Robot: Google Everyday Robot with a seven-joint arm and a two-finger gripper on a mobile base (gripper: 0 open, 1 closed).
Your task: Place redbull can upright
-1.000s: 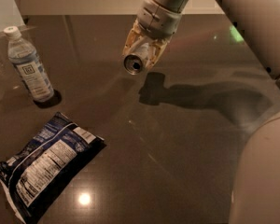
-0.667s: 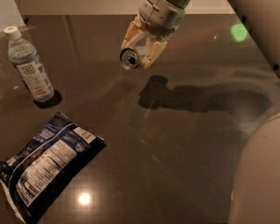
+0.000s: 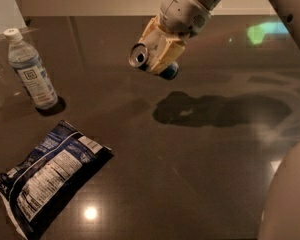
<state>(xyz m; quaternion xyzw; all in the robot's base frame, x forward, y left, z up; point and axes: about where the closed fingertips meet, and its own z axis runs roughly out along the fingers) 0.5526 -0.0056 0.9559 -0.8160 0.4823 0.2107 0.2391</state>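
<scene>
No wording can be read anywhere. The water bottle point(image 3: 32, 69), far left on the bench point(image 3: 200, 184), has a white label with a small dark square mark, its characters illegible. The dark blue snack bag point(image 3: 46, 184), near left, shows a white panel of fine print, unreadable. The redbull can point(image 3: 139, 55), clasped in the end effector point(image 3: 157, 59) above the far middle, shows no legible brand.

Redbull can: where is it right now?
Camera view, upper centre: the redbull can is held tilted in the gripper, off the table, right of the water bottle.
</scene>
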